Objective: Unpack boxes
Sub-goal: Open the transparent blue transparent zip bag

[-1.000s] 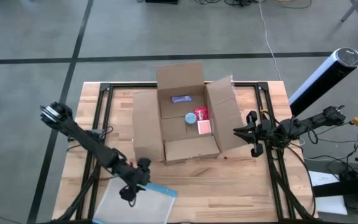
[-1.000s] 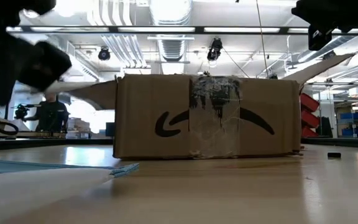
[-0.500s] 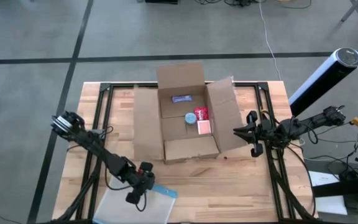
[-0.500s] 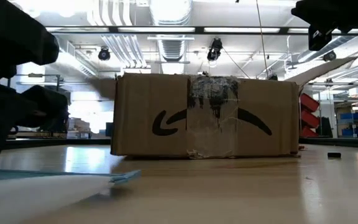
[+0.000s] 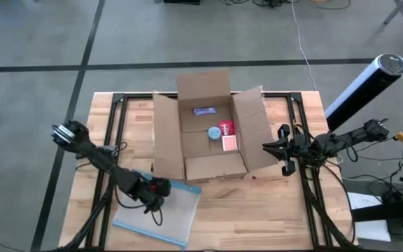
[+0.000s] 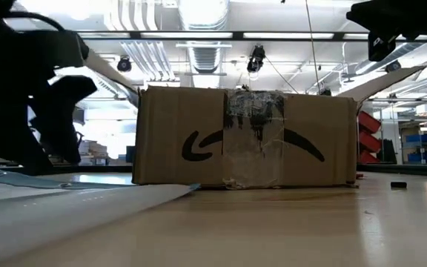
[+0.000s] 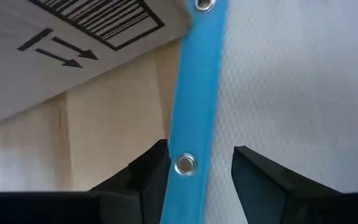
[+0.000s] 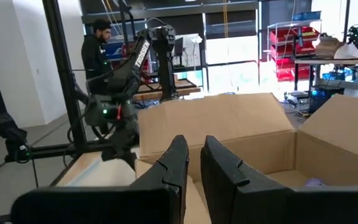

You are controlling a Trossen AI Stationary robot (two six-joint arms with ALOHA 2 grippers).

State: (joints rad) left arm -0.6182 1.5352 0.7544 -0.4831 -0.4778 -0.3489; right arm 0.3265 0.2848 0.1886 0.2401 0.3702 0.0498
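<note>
Left gripper (image 5: 157, 189) straddles the pouch's blue edge (image 7: 194, 118), apparently unclamped; the box (image 5: 208, 136) lies just beyond. Right gripper (image 5: 283, 149), nearly closed and empty, hovers beside its flap.

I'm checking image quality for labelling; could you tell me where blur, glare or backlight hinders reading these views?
Low view: bright windows backlight the left arm into a dark, blurred silhouette; tape on the box glares. Left wrist view: the pouch shows close and soft. High view: evenly lit.
</note>
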